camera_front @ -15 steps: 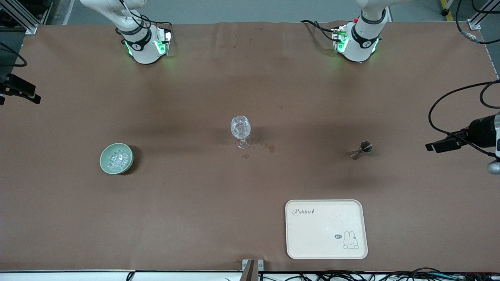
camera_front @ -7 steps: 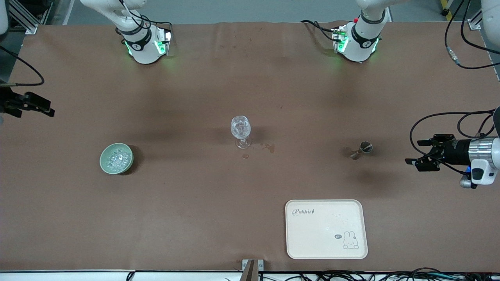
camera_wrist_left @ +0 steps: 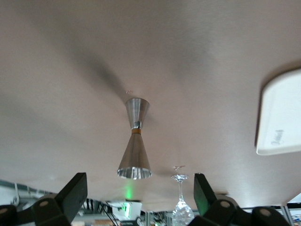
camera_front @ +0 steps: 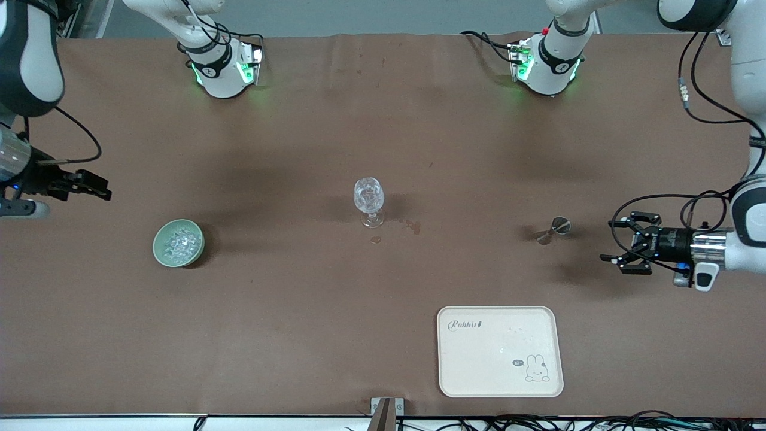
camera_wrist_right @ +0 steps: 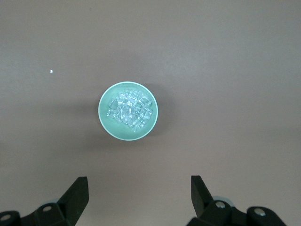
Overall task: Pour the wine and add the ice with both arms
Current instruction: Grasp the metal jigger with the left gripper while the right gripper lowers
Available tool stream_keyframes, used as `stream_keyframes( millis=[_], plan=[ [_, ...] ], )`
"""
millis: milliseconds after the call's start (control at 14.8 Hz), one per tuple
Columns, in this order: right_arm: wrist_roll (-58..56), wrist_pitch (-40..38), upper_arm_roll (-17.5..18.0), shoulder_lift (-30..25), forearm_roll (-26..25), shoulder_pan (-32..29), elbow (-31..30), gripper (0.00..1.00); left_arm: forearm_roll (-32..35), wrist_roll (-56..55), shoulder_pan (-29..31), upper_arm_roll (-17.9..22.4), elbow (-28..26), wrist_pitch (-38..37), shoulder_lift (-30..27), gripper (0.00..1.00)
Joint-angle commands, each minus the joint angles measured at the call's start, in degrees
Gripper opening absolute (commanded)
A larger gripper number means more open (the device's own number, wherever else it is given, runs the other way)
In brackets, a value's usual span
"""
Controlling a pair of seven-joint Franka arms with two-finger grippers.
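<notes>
Brown matte tabletop, task barely started. Right gripper [camera_front: 99,190] spread wide, empty, near glossy green bowl [camera_front: 178,242] of glassy ice [camera_front: 179,242]. Clear stemmed glass [camera_front: 368,201] mid-table, contents unclear. Hourglass-shaped metal jigger [camera_front: 553,229] upright, untouched; left gripper [camera_front: 617,251] spread wide beside it. Cream tray [camera_front: 500,351] nearest camera

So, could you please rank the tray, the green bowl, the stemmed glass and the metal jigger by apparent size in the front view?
1. Tray, by far the largest.
2. Green bowl.
3. Stemmed glass.
4. Metal jigger, the smallest.
The tray lies nearest the camera, which enlarges it somewhat.
</notes>
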Motion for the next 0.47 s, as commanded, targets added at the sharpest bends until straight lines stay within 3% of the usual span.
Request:
stream_keyframes(
  millis=[0, 406],
  plan=[
    [-0.6, 5.5, 0.5, 2.3, 1.0, -0.3, -3.4, 0.95, -3.5, -0.9, 1.1, -0.2, -1.9, 0.9, 1.2, 1.00],
    [-0.6, 16.5, 1.0, 9.7, 1.0, 0.2, -7.2, 0.92, -10.2, 3.0, 1.4, -0.3, -10.4, 5.8, 1.7, 1.00]
  ],
)
